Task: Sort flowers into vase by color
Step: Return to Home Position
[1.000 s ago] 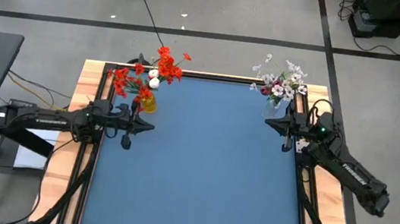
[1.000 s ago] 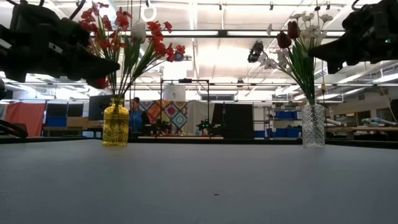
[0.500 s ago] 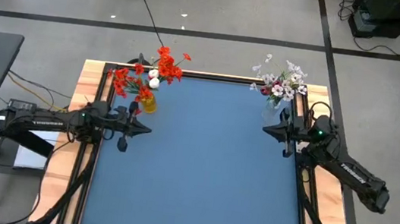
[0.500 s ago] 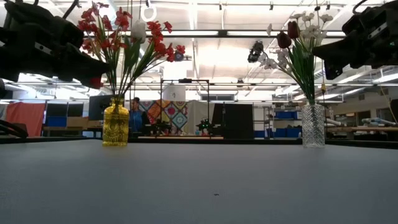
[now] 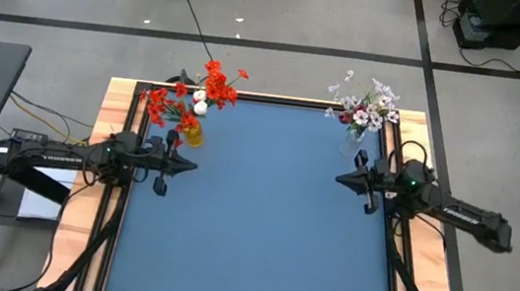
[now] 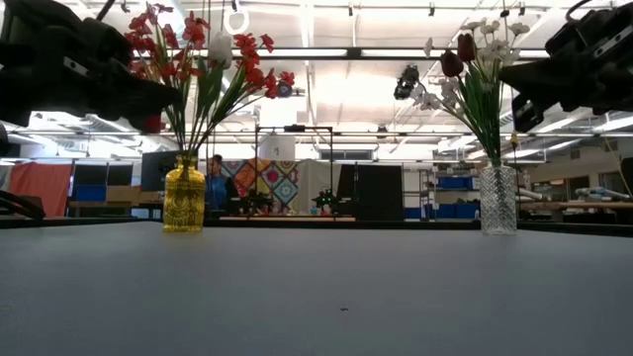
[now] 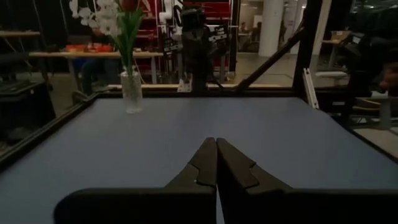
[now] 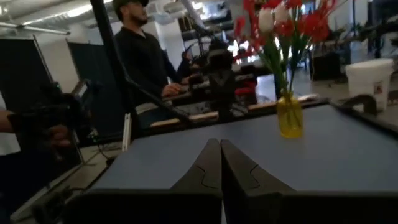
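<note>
On my left the left gripper (image 5: pixel 190 166) hangs above the table's (image 5: pixel 259 235) left edge, pointing inward. Its wrist camera shows me the two fingers (image 7: pixel 205 165) pressed flat together with nothing between them.

Just behind it, near the far left corner, stands the yellow vase (image 6: pixel 184 198). It holds the red flowers (image 6: pixel 198 49), which fan out above it with a pale bloom (image 6: pixel 220 49) among them.

The blue surface between the arms is bare in the low view.

Near the far right corner stands the clear vase (image 6: pixel 497 198) with the white and pale pink flowers (image 6: pixel 485 44) upright in it, a dark red bloom (image 6: pixel 451 61) on their left side.

Beside that vase the right gripper (image 5: pixel 343 179) hangs over the right edge, aimed inward, its fingers (image 8: pixel 209 165) closed tight and empty. Its wrist view also shows a person (image 8: pixel 143 59) standing beyond the table's far side.
</note>
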Motion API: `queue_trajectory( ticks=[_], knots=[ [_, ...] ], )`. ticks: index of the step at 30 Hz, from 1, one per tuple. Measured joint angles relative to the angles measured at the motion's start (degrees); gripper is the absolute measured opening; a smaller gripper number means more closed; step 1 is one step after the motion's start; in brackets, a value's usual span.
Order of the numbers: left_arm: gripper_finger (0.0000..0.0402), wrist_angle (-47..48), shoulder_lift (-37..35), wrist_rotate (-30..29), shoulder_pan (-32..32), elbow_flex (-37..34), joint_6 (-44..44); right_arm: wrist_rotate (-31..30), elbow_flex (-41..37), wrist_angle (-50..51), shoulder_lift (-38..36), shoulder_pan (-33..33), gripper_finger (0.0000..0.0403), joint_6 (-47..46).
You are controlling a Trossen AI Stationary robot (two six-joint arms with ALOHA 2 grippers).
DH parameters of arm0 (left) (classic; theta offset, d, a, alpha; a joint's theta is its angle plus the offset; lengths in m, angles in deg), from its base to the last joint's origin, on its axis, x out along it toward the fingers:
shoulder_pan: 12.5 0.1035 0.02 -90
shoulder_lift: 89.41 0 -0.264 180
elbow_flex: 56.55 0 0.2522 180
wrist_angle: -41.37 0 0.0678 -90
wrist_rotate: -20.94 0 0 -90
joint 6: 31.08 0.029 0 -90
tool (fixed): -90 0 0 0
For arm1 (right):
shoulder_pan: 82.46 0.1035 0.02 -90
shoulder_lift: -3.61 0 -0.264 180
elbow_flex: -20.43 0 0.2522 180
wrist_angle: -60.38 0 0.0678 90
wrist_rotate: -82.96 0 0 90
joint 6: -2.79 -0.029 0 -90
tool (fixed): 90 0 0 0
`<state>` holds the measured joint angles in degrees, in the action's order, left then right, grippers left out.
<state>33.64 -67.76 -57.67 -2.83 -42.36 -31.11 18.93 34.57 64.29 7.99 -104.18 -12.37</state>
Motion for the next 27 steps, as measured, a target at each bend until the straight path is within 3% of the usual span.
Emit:
queue_trajectory(
  ticks=[8,13,21,27],
  knots=[
    [0.0005,-6.12,2.39,-4.25,-1.89,0.00,-2.69,-10.80,0.00,3.64,0.09,10.40,0.0000,3.22],
    [0.0005,-6.16,3.10,-2.17,-1.92,0.01,-5.99,-13.90,-0.01,4.46,0.11,14.60,0.0000,3.02],
    [0.0004,16.36,-3.20,-0.36,-8.29,5.81,-4.48,-14.57,0.00,6.50,0.11,15.94,0.0000,3.67],
    [0.0004,15.00,-8.67,-14.08,-18.12,1.76,-2.32,-14.77,0.00,4.95,0.11,15.48,0.0000,3.34]
  ],
)
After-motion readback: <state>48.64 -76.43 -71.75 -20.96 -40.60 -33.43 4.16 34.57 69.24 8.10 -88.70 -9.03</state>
